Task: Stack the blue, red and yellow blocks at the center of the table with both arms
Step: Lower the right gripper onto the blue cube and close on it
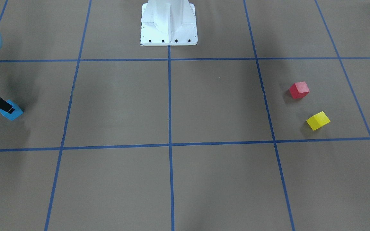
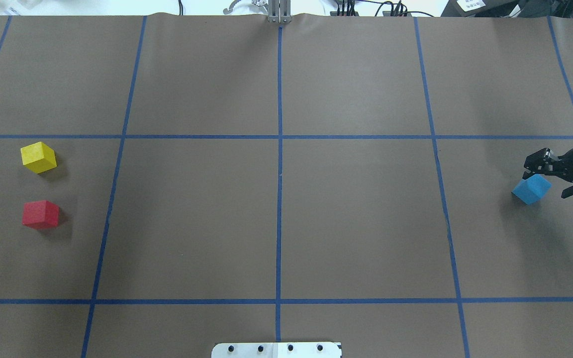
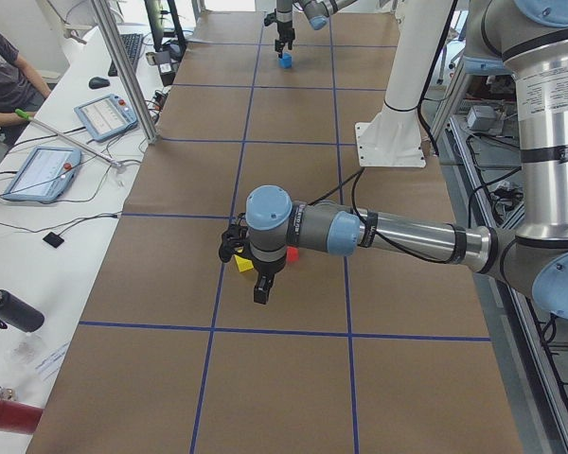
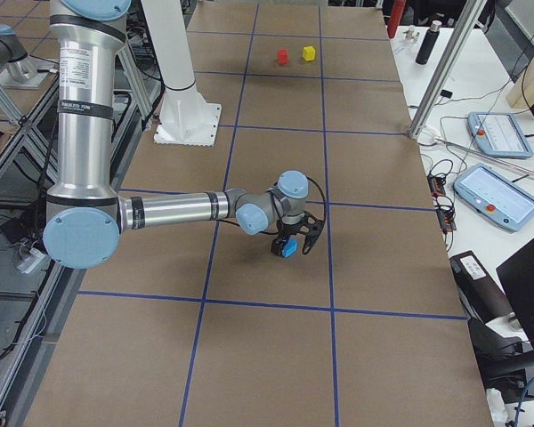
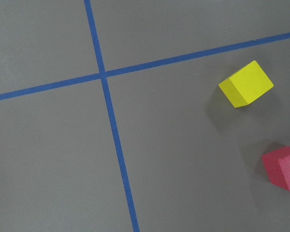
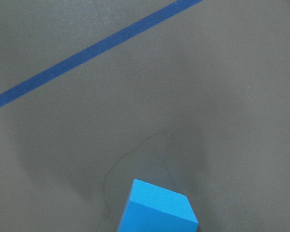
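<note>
At worktop [image 2: 356, 223] centre: nothing stacked yet. Right edge: blue block [image 2: 531, 190] resting on worktop, right hand [image 2: 549, 180] spread wide about it. Left side: red block [image 2: 41, 214] and yellow block [image 2: 39, 157], near each other, ungripped. Only left-end camera shows left hand [image 3: 256, 274] properly, hovering over that pair; it is wide open. Overhead view omits it.
</note>
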You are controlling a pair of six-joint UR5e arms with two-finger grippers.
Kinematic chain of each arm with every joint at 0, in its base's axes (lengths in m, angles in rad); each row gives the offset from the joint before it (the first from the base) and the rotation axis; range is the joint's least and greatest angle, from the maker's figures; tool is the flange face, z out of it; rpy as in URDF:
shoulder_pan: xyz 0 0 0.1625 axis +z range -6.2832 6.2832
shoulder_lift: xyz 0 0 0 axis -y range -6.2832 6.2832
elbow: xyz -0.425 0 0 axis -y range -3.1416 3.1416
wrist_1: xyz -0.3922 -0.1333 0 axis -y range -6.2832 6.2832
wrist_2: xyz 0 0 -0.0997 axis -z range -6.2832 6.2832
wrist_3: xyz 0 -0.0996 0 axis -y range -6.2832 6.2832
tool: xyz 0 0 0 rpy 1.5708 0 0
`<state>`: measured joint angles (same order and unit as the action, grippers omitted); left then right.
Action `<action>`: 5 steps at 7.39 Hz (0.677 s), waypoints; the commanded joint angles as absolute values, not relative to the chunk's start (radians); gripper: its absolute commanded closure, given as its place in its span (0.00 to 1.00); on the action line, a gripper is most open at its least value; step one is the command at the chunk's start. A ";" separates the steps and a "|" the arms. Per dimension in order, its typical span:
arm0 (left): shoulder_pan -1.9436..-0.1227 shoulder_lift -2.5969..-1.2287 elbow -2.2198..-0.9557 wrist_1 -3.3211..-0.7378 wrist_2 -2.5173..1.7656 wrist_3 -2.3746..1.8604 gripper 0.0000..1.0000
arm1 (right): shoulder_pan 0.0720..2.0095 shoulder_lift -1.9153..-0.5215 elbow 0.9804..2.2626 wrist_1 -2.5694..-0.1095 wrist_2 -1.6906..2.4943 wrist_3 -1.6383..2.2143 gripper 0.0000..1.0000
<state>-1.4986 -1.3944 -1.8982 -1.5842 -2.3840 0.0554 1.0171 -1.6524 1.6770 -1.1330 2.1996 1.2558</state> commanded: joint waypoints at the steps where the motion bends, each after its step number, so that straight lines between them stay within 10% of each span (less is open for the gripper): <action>1: -1.499 -1.394 -1.905 -1.586 -2.384 0.055 0.00 | 1.008 -1.641 1.674 -1.131 2.198 1.337 0.02; 5: -1.499 -1.393 -1.907 -1.586 -2.382 0.057 0.00 | 0.985 -1.640 1.637 -1.076 2.195 1.376 0.02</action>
